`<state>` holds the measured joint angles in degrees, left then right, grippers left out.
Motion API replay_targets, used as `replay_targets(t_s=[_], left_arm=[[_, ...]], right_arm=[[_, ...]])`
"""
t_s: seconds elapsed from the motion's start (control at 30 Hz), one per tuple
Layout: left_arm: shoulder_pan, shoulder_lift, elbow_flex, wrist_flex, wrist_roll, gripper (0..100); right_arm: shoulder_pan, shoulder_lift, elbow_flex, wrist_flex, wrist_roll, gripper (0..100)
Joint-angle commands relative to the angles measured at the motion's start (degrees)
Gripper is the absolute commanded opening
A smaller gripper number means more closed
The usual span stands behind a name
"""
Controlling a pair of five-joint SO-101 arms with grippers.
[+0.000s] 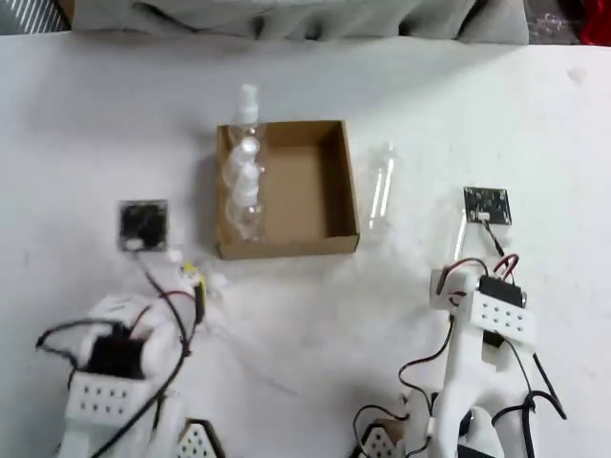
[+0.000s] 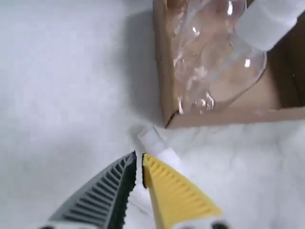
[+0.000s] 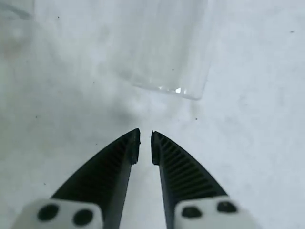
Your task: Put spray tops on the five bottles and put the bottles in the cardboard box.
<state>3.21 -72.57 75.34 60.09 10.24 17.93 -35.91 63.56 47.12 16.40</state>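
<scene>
The cardboard box (image 1: 310, 186) stands mid-table with several clear bottles (image 1: 246, 186) lined along one inner wall; one white spray top (image 1: 248, 98) sticks out past its far edge. In the left wrist view those bottles (image 2: 214, 67) lie inside the box wall (image 2: 164, 62). My left gripper (image 2: 139, 160) sits low near the box's front corner, its grey and yellow fingers nearly shut above a white spray top (image 2: 153, 141). A bare clear bottle (image 1: 382, 186) lies beside the box. My right gripper (image 3: 145, 138) is shut and holds nothing, just short of a clear bottle's base (image 3: 171, 47).
Two small black boards with cables sit over the white table, one (image 1: 143, 224) beside the box on the left arm (image 1: 115, 363), one (image 1: 487, 203) on the right arm (image 1: 477, 320). A grey cloth runs along the far edge.
</scene>
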Motion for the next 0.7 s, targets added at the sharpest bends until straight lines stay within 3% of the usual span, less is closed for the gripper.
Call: replay_targets(t_s=[0.0, 0.2, 0.67], left_arm=[[3.47, 9.98, -5.54, -0.62, 2.11, 5], [3.82, 21.32, -11.52, -1.05, 12.22, 25], [0.66, 42.95, -16.62, -8.26, 15.12, 21]], right_arm=[[0.4, 0.04, -0.18, -0.84, 0.0, 1.7], [0.4, 0.04, -0.18, -0.84, 0.18, 1.7], [-1.1, 0.04, 0.44, -1.89, 0.26, 1.7]])
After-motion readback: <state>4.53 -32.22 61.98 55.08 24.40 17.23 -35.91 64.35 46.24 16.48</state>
